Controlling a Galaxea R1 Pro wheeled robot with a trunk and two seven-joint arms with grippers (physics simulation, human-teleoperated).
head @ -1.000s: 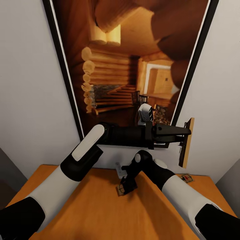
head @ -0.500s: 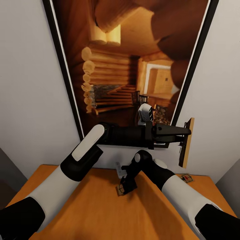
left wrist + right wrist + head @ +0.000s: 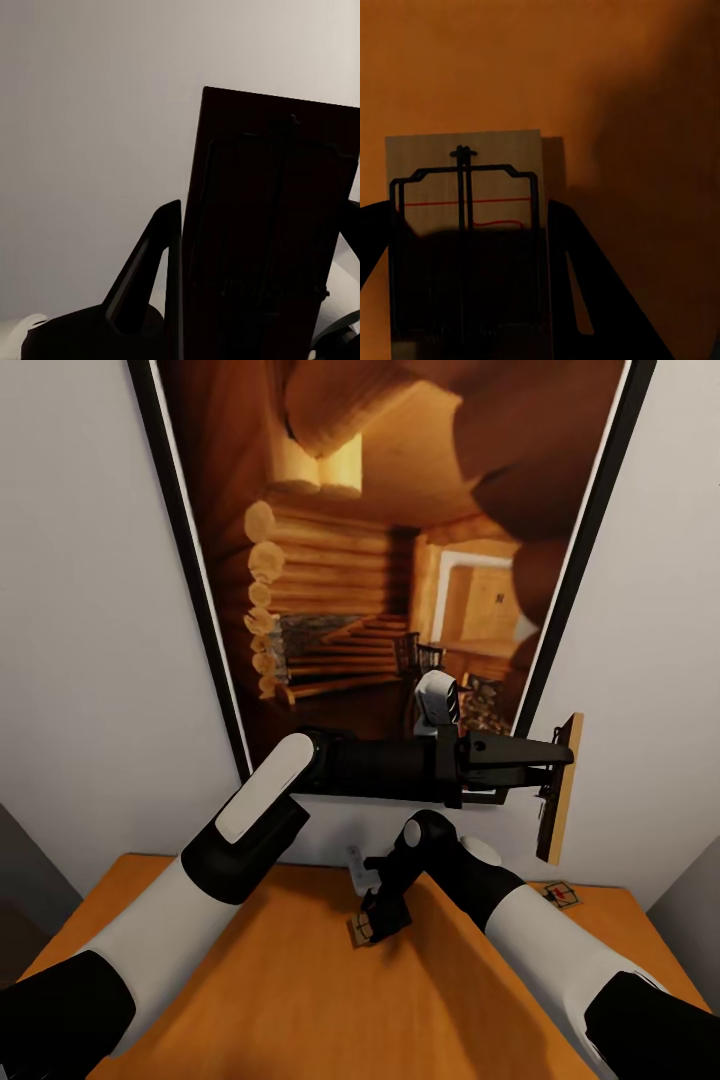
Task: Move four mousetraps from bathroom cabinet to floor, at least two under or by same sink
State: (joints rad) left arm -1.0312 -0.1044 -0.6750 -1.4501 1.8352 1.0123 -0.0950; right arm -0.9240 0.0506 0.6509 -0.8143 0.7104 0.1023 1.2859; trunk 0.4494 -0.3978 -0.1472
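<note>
My left gripper [image 3: 555, 775] reaches out to the right above the cabinet [image 3: 250, 980] and is shut on a mousetrap [image 3: 566, 780], held on edge in front of the white wall. In the left wrist view that mousetrap [image 3: 270, 225] is a dark slab between the fingers [image 3: 150, 277]. My right gripper [image 3: 377, 922] points down at the cabinet top, its fingers [image 3: 577, 255] closed against both long edges of a second mousetrap [image 3: 465, 165], which lies flat on the wood [image 3: 615, 75]. A third mousetrap [image 3: 562, 895] lies flat at the back right of the top.
A large dark-framed picture of a log-cabin interior [image 3: 370, 560] hangs on the white wall behind the cabinet. A small white object [image 3: 353, 865] stands at the back of the top by my right wrist. The top ends in dark gaps at both sides.
</note>
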